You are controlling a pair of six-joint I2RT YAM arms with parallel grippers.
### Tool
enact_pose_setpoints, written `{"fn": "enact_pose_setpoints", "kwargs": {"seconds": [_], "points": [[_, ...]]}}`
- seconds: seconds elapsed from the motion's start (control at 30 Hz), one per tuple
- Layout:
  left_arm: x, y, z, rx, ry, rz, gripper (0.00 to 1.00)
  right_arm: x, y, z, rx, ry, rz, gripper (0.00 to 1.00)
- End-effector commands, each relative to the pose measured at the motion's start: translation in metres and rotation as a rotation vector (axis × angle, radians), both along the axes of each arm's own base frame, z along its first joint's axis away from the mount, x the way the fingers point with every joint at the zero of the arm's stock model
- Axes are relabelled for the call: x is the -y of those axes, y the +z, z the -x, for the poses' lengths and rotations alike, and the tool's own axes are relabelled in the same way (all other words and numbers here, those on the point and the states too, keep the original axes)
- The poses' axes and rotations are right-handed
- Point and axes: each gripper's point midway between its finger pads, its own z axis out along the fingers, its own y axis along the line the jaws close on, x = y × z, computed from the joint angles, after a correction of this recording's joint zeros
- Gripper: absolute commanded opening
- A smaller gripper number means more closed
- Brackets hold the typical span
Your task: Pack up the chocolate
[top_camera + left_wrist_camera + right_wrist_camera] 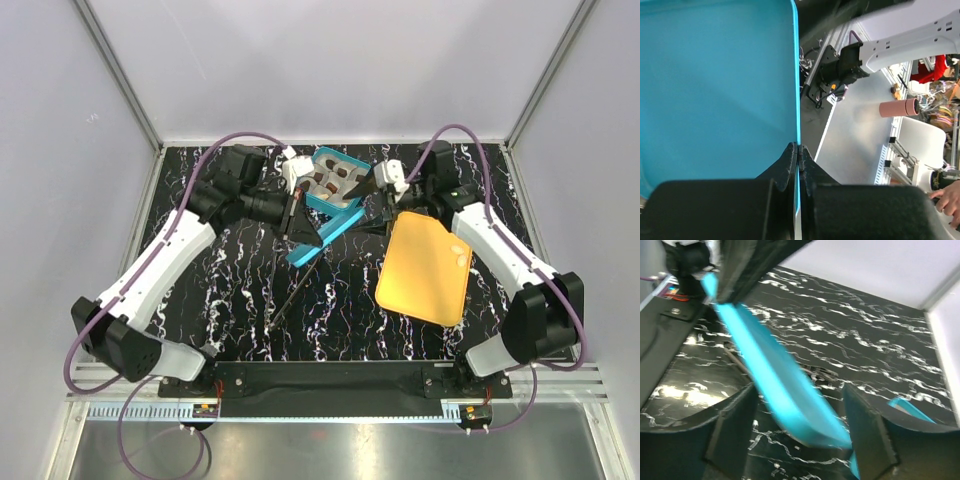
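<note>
Two arms are seen over a black marbled table [230, 300] in the top view. Left of centre, the left gripper [308, 236] is clenched on a blue lid [303, 252], which is held tilted above the table. In the left wrist view the edge of the lid [715, 90] is pinched between the shut fingers [786, 165].

In the upper middle of the top view a blue box [336, 204] is placed just above the lid. The chocolate [327, 186] is seen inside it as a few dark brown pieces.

Just right of the box, the right gripper [365, 205] is found at the far end of the lid. In the right wrist view its fingers [735, 425] are spread apart and the lid [785, 390] passes between them; whether it is touched cannot be told.

At right, a yellow tray [425, 265] is lying flat on the table beside the right arm.
</note>
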Motion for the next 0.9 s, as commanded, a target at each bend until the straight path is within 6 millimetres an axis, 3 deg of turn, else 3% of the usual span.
{"fn": "enact_pose_setpoints", "kwargs": {"seconds": [0.0,0.1,0.13,0.2,0.27,0.33,0.4,0.43,0.47,0.53,0.57,0.6,0.63,0.67,0.7,0.73,0.77,0.8,0.83,0.87], "points": [[0.007,0.038,-0.009,0.14,-0.046,0.057,0.0,-0.008,0.009,0.016,0.027,0.085,-0.015,0.73],[0.01,0.04,-0.025,0.153,-0.036,0.06,0.0,-0.008,0.008,0.017,0.019,0.089,-0.015,0.6],[0.011,0.039,-0.03,0.151,-0.036,0.061,0.0,-0.008,0.009,0.017,0.017,0.089,-0.017,0.49],[0.01,0.033,-0.047,0.138,-0.004,0.035,0.0,-0.008,0.01,0.017,-0.015,0.079,-0.012,0.37],[0.007,0.03,-0.06,0.136,0.033,0.014,0.0,-0.009,0.014,0.014,-0.051,0.064,-0.013,0.14],[0.002,0.035,-0.087,0.134,0.118,0.0,0.0,-0.012,0.019,0.01,-0.046,0.069,-0.036,0.0],[-0.001,0.048,-0.112,0.139,0.186,0.03,0.06,-0.014,0.02,0.007,-0.132,0.056,-0.043,0.0],[-0.003,0.057,-0.125,0.162,0.221,0.052,0.11,-0.018,0.028,-0.002,-0.072,0.043,-0.077,0.0],[-0.003,0.067,-0.137,0.171,0.253,0.072,0.27,-0.019,0.029,-0.005,-0.211,0.001,-0.079,0.0],[-0.015,0.086,-0.165,0.186,0.35,0.118,0.43,-0.022,0.04,-0.037,-0.261,-0.166,-0.137,0.0],[-0.022,0.092,-0.176,0.195,0.394,0.126,0.49,-0.022,0.037,-0.052,-0.372,-0.236,-0.145,0.0],[-0.036,0.102,-0.195,0.198,0.467,0.14,0.55,-0.018,0.04,-0.074,-0.42,-0.345,-0.165,0.0],[-0.046,0.107,-0.206,0.21,0.513,0.14,0.59,-0.017,0.057,-0.086,-0.461,-0.378,-0.175,0.0],[-0.058,0.108,-0.221,0.227,0.592,0.119,0.62,-0.014,0.044,-0.107,-0.582,-0.427,-0.167,0.0],[-0.075,0.111,-0.237,0.239,0.657,0.11,0.68,-0.01,0.045,-0.121,-0.631,-0.47,-0.172,0.0],[-0.089,0.106,-0.249,0.241,0.733,0.074,0.71,-0.01,0.06,-0.13,-0.691,-0.479,-0.191,0.0],[-0.099,0.105,-0.257,0.251,0.773,0.058,0.73,-0.01,0.043,-0.146,-0.764,-0.498,-0.182,0.0],[-0.111,0.099,-0.267,0.255,0.81,0.035,0.78,-0.005,0.055,-0.157,-0.782,-0.495,-0.205,0.0],[-0.119,0.095,-0.272,0.263,0.837,0.015,0.8,-0.003,0.052,-0.166,-0.827,-0.506,-0.217,0.0],[-0.128,0.089,-0.28,0.276,0.882,-0.014,0.83,-0.004,0.035,-0.18,-0.932,-0.528,-0.219,0.0]]}}
